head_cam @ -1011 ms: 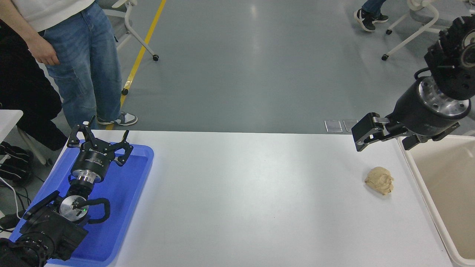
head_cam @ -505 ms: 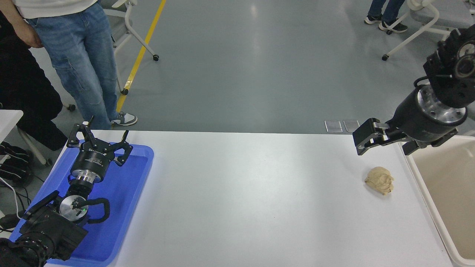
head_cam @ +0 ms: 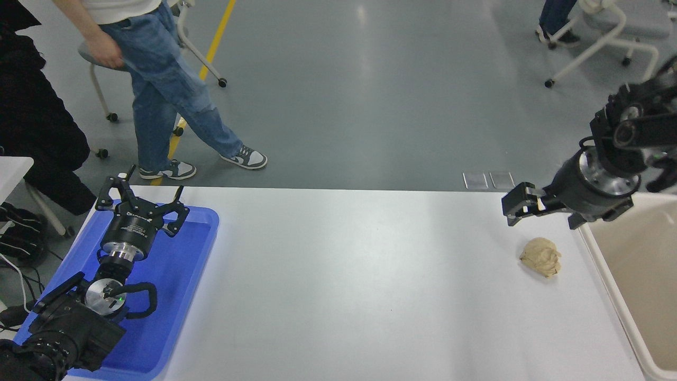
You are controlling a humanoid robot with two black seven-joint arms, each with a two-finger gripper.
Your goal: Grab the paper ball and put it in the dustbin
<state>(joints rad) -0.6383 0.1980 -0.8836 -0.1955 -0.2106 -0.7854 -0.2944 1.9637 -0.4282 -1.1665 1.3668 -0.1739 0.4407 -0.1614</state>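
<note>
The paper ball [head_cam: 540, 256], a crumpled tan wad, lies on the white table [head_cam: 359, 286] near its right side. Just right of it stands the dustbin [head_cam: 608, 288], a cream tub with a thick pale rim, cut off by the picture's right edge. My right gripper [head_cam: 542, 218] hangs open above the ball and slightly behind it, with nothing between its fingers and not touching the ball. My left gripper [head_cam: 144, 191] is parked open over the blue tray at the lower left.
The blue tray [head_cam: 180, 296] takes up the table's left end under my left arm. A person in jeans [head_cam: 169, 90] walks past the far left corner. Wheeled chairs [head_cam: 592, 42] stand on the floor behind.
My right gripper has sunk slightly toward the ball. The person at the far left has stepped to the right. The ball has not moved.
</note>
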